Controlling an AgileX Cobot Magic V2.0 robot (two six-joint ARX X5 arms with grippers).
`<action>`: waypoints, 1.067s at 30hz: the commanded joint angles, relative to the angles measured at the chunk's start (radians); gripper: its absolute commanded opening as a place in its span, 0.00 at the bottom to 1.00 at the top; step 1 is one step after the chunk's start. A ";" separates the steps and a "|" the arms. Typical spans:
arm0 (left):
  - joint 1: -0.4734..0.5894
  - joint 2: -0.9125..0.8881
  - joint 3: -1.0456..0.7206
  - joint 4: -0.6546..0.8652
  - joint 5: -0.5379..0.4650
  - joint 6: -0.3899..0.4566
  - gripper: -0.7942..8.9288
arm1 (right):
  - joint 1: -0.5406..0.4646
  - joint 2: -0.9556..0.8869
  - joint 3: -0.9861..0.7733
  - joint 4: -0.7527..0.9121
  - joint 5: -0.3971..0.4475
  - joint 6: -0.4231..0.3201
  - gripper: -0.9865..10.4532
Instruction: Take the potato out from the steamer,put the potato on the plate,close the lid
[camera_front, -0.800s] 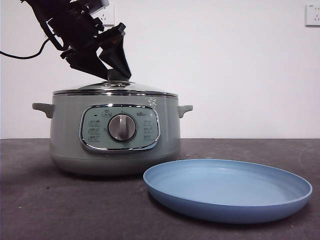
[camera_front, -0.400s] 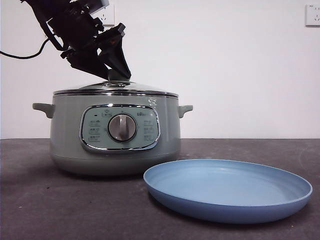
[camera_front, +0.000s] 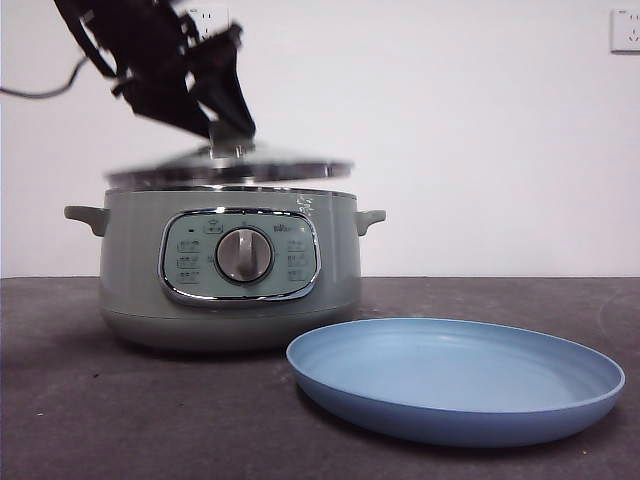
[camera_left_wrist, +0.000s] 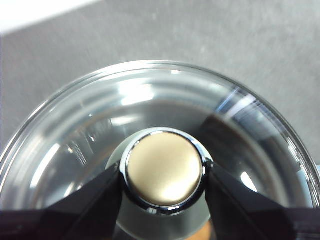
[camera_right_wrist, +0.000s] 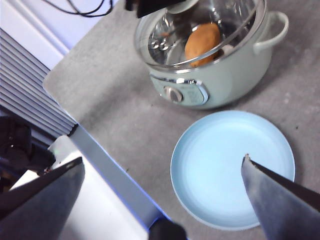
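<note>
The left gripper (camera_front: 228, 128), clamped on the lid's (camera_front: 228, 166) knob, has now lifted it clear of the steamer (camera_front: 230, 270); right gripper (camera_right_wrist: 160, 175) spread wide.

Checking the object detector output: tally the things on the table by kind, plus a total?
Steamer: 1
Lid, held by its knob in the left pincer just above the steamer: 1
Potato, inside the steamer: 1
Plate, nothing on it: 1
Total: 4
</note>
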 joint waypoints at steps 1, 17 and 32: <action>0.007 -0.071 0.008 0.036 0.010 -0.013 0.07 | 0.002 0.016 0.001 0.029 -0.001 0.032 0.61; 0.119 -0.468 0.008 -0.265 -0.029 -0.054 0.07 | 0.163 0.299 0.017 0.434 0.069 0.240 0.61; 0.177 -0.748 0.008 -0.600 -0.149 -0.056 0.07 | 0.421 0.901 0.490 0.430 0.327 0.217 0.61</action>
